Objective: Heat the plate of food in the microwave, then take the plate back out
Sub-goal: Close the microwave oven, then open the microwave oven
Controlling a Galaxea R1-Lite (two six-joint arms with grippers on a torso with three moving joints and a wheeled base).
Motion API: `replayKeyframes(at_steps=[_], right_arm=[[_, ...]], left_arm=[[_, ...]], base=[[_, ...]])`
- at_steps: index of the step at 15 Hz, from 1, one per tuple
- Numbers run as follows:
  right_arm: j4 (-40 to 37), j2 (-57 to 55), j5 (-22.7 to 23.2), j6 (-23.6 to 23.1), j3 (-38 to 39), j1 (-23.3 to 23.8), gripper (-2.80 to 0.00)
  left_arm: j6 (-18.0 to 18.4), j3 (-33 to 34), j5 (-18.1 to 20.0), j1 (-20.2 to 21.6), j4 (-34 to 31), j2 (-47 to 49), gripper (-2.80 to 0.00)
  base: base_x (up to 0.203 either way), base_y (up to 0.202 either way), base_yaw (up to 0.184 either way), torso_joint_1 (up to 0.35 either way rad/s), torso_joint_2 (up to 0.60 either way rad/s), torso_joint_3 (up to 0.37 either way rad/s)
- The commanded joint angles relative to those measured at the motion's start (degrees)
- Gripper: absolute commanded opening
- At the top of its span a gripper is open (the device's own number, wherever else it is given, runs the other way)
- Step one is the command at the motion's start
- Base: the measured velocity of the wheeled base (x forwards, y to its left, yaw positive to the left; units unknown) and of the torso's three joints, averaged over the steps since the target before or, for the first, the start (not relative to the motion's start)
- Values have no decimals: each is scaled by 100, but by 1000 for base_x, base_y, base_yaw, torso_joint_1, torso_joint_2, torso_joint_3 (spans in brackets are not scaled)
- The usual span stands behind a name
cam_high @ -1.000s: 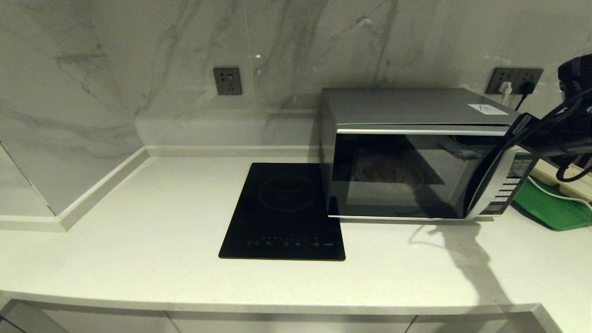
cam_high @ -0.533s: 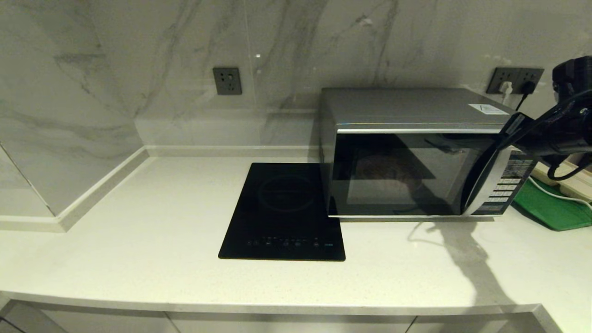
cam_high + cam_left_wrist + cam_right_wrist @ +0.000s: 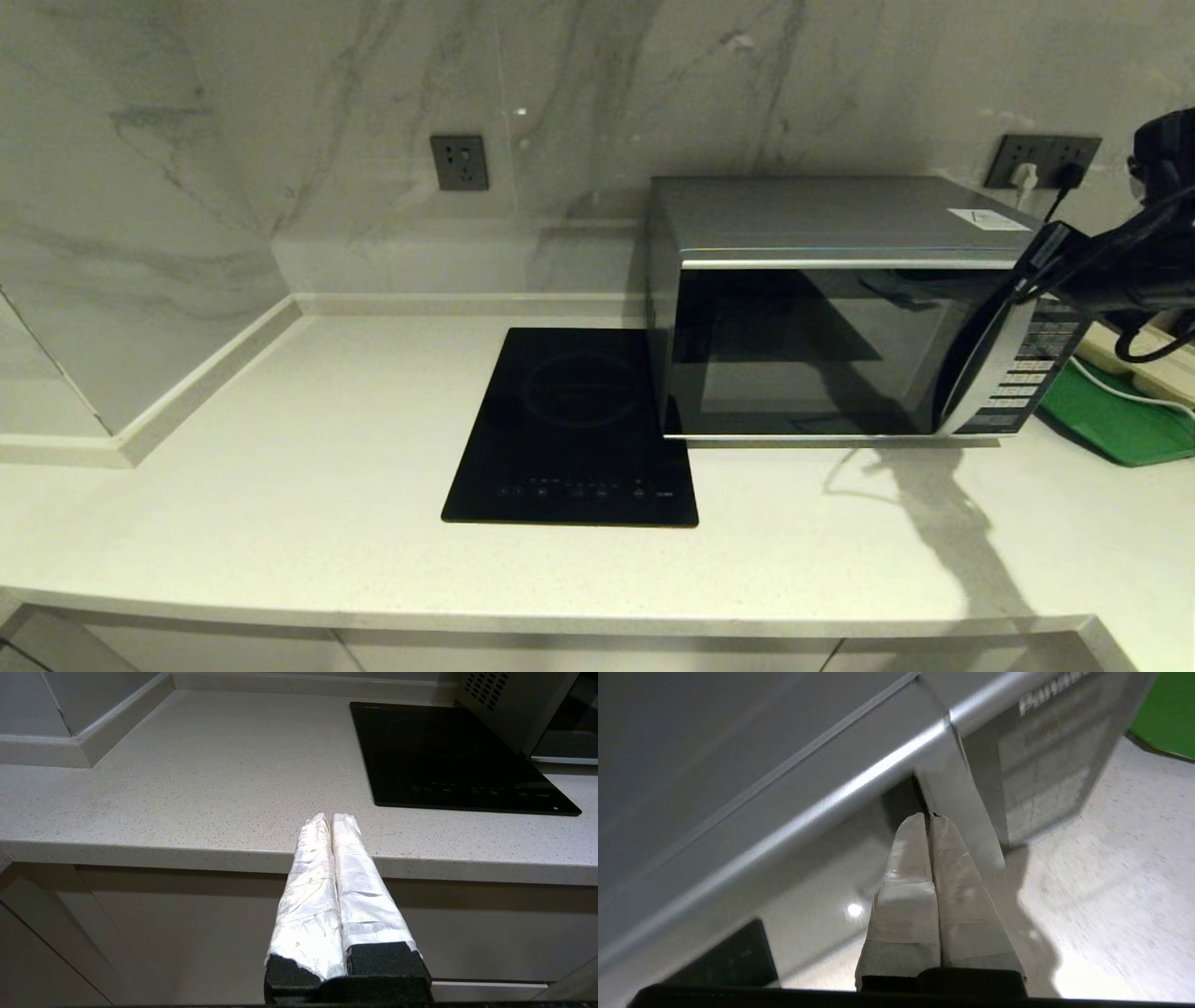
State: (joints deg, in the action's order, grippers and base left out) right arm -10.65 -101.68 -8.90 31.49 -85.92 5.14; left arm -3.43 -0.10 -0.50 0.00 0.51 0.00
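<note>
Stretching wide, the pale speckled countertop (image 3: 280, 485) runs up to a marble-veined wall (image 3: 327, 112) carrying a grey socket (image 3: 459, 162). A black induction cooktop (image 3: 574, 429) sits flush beside the microwave (image 3: 840, 308), and a green mat (image 3: 1116, 420) lies off to its right. The door's shut now, dark glass, and the plate of food can't be made out behind it, where a second ago a round shape showed. The right gripper (image 3: 929, 817), fingers pressed together, sits at the door's top corner by the keypad. The left gripper (image 3: 331, 820), fingers together too, hangs off the counter's front edge.
</note>
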Motion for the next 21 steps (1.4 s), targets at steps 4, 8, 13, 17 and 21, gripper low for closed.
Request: replayKeyframes(at_steps=[4, 8, 13, 17, 21], right_arm=[[-922, 1548, 417, -149, 769, 72, -280], [-1913, 2415, 1977, 30, 1027, 981, -280], [-2722, 1744, 5352, 137, 1214, 3199, -280], [-2768, 548, 6158, -1421, 2070, 3715, -280], [-1626, -738, 6612, -2234, 2447, 3929, -280]], left_arm=[[0, 1, -2, 0, 2, 0, -280], [0, 1, -2, 0, 1, 0, -280], [0, 1, -2, 0, 2, 0, -280], [-4, 1, -2, 0, 2, 0, -280], [0, 1, -2, 0, 2, 0, -280]], base=[[0, 0, 0, 0, 0, 0], [0, 0, 0, 0, 0, 0], [0, 0, 0, 0, 0, 0], [0, 0, 0, 0, 0, 0], [0, 0, 0, 0, 0, 0]])
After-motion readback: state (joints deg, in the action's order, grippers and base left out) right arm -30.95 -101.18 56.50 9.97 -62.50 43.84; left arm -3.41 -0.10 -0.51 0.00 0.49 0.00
